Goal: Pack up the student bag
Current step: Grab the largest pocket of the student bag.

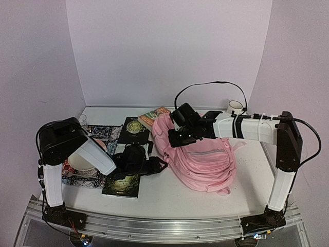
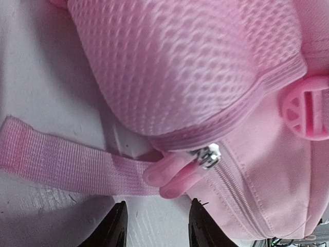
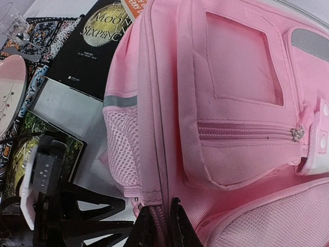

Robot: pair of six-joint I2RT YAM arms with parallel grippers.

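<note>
1. Left fingers are spread apart with nothing between them, sitting just short of the pink zipper pull. Right fingers are pinched shut on the student bag, clamping a seam at its edge.
2. The bag's lying flat on the bench, centre-right, front pockets facing up. The right arm reaches across it and the left arm comes in at its left side.
3. My read is that this is the unzip step, before anything goes in. The black book and the green book are on the bench just left of the bag, not packed yet.
4. To do it well, ease the left fingers forward until both soft tabs of the pull sit between them. Watch the webbing strap. It runs right up against those tabs, so it'd be easy to grab that too.
5. Grip close to the metal slider. The tabs look rubbery and could slip out.
6. Pull along the zip line, not upward, since soft fabric probably bunches and jams. The right pinch is the anchor, so pull away from it to keep the track taut.
</note>
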